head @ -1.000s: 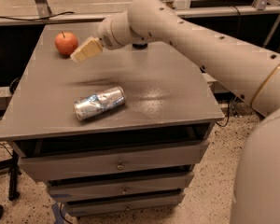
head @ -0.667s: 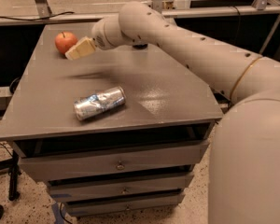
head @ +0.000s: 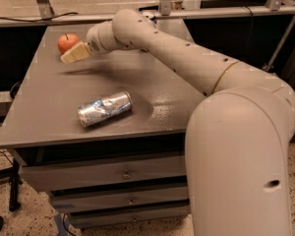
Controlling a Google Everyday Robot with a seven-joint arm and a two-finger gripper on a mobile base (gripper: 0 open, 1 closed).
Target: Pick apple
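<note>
Small round red-orange apple [head: 68, 42] sits just beyond tip of beige tool [head: 71, 54], far corner of grey bench [head: 44, 117]; tool apart or together: cannot tell.

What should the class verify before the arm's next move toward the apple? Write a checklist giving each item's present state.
1. Apple in view, stem up, on the table near its far left corner: ok.
2. Gripper brought in beside the apple, at its near right side: ok.
3. Gripper touching the apple: cannot tell.
4. Can lying on its side toward the front, apart from apple and gripper: ok.
5. Apple held ready for lifting: not yet.
</note>
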